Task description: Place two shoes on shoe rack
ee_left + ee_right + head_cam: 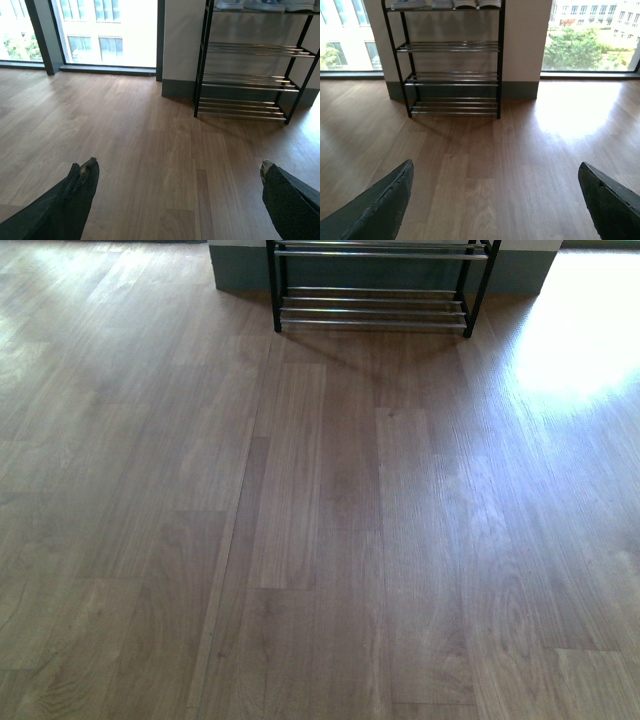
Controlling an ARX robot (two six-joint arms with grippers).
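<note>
1. Shoe rack: stands on the wood floor at the floor's far edge, back against a white wall w/ grey skirting. Black side frames, chrome rod shelves. Front view shows only the bottom two tiers, both bare. Wrist views show four tiers; lower three bare.

2. Shoes: in the right wrist view the top tier carries a row of shoes w/ white soles, cut off by the picture edge, so only soles and lower sides show. Count approx. four there; colour of uppers cannot be told. Left wrist view shows the same row, pale soles, also cropped. Which of these are the grey sneakers: cannot tell. No shoe lies on the visible floor.

3. Left pincer: wide apart, both dark fingers at the picture's sides, nothing between them, floor visible through the gap. Well apart from the rack.

4. Right pincer: wide apart, dark fingers spread, holding nothing. Faces the rack, well apart from it.

5. Surroundings: floor-height windows either side of the wall section; sun patch on the floor beside the rack.
</note>
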